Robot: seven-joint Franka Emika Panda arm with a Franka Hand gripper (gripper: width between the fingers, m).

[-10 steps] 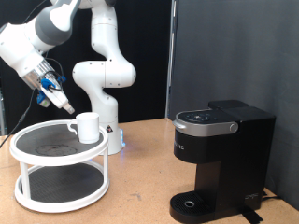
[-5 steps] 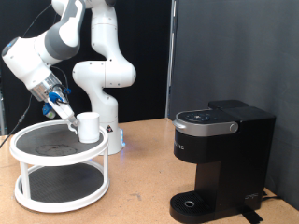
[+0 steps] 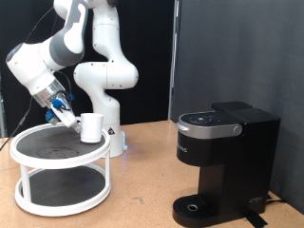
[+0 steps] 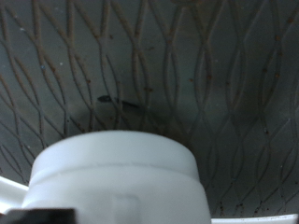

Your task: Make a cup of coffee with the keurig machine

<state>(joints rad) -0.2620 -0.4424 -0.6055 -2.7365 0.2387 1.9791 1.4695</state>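
The cup (image 3: 91, 127), a small white mug, stands on the top tier of the white two-tier stand (image 3: 28, 150) at the exterior view's left. My gripper (image 3: 69, 119) is low over that tier, right beside the cup on its left side, and looks open, with nothing held. In the wrist view the cup (image 4: 117, 182) fills the lower part, very close, over the dark mesh shelf (image 4: 187, 65); a dark fingertip (image 4: 47, 216) shows at the edge beside it. The keurig machine (image 3: 223, 161), black with its lid shut, stands at the exterior view's right, with no cup on its drip tray (image 3: 198, 206).
The robot's white base (image 3: 106, 90) stands just behind the stand. A black backdrop (image 3: 237, 47) rises behind the machine. Bare wooden tabletop (image 3: 142, 180) lies between stand and machine.
The arm has come down and towards the cup, bringing the gripper from above the stand's left to right beside the cup. The cup has shifted slightly; the machine has not moved.
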